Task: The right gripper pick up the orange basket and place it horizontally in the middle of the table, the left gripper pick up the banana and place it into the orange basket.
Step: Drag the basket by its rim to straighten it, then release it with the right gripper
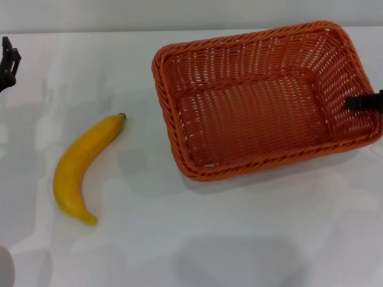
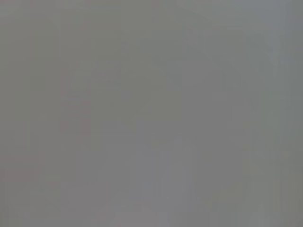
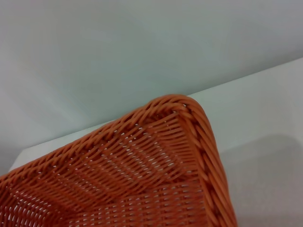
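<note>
**Basket gripped, banana waiting**

My left tool (image 1: pixel 7 63) idles far left of the orange woven basket (image 1: pixel 263 98); its spread I cannot tell. The curved yellow banana (image 1: pixel 81 167) lies left of the basket on the white surface (image 1: pixel 239 239), unpicked. My right tool (image 1: pixel 365 101) pinches the basket's right rim; placing looks unfinished.

Bright even light, soft shadows on table (image 1: pixel 239 239), left wrist view maybe defocused

Orange basket (image 1: pixel 263 101) woven wicker, braided rim; banana (image 1: pixel 81 167) smooth, slight sheen; table (image 1: pixel 239 239) smooth white, faintly glossy
</note>
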